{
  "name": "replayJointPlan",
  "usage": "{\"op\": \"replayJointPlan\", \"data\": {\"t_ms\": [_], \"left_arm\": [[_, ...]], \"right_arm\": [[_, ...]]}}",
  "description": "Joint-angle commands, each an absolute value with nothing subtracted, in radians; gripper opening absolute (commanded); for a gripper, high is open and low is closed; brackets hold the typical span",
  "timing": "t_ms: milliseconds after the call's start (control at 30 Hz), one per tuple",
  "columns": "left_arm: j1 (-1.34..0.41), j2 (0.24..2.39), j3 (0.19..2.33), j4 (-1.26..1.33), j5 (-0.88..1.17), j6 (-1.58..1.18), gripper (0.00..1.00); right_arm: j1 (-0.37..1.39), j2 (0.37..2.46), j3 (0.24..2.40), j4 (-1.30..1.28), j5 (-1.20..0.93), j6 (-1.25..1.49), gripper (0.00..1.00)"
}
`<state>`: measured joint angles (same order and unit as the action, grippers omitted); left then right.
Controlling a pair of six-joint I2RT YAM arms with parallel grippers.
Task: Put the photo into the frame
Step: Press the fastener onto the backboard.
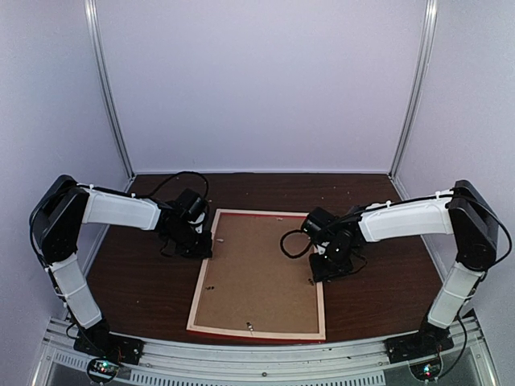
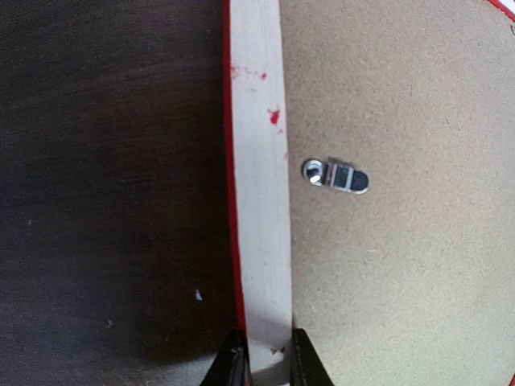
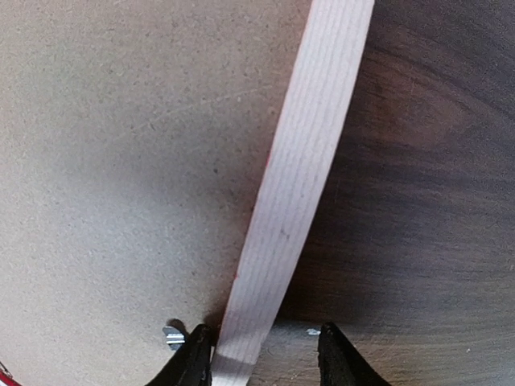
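1. Flat on the table (image 1: 137, 281), back upward, between the 2 arms: frame (image 1: 256, 333).
2. Inside the frame, filling its opening: board (image 1: 261, 273).
3. Astride the frame's left rail, toward its far end, 1 finger against each edge: left gripper (image 2: 264, 354).
4. Astride the right rail, about halfway along, outer finger apart from the rail and over the table: right gripper (image 3: 261, 350).
5. On the board, just inside the left rail: clip (image 2: 336, 176).
6. On the board, just beside the right gripper's inner finger: 2nd clip (image 3: 174, 334).

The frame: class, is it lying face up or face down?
Face down: the frame shows its pale bare-wood back, with backing board uppermost; red only at edges.
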<state>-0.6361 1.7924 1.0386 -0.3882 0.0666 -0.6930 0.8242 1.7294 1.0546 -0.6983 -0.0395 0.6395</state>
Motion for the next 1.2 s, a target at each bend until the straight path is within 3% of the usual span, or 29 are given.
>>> {"op": "replayJointPlan", "data": {"t_ms": [0,333,1167], "left_arm": [[-0.641,1.840,1.008,-0.386,0.073,-0.660,0.15],[-0.641,1.843,1.011,-0.388,0.075,-0.660,0.15],[-0.641,1.844,1.017,-0.391,0.070,-0.661,0.15]], "right_arm": [[0.823,1.757,1.056,-0.676,0.009,0.643,0.45],[0.829,1.745,1.025,-0.599,-0.133,0.609,0.45],[0.854,1.730,0.999,-0.617,-0.235,0.575,0.47]]}}
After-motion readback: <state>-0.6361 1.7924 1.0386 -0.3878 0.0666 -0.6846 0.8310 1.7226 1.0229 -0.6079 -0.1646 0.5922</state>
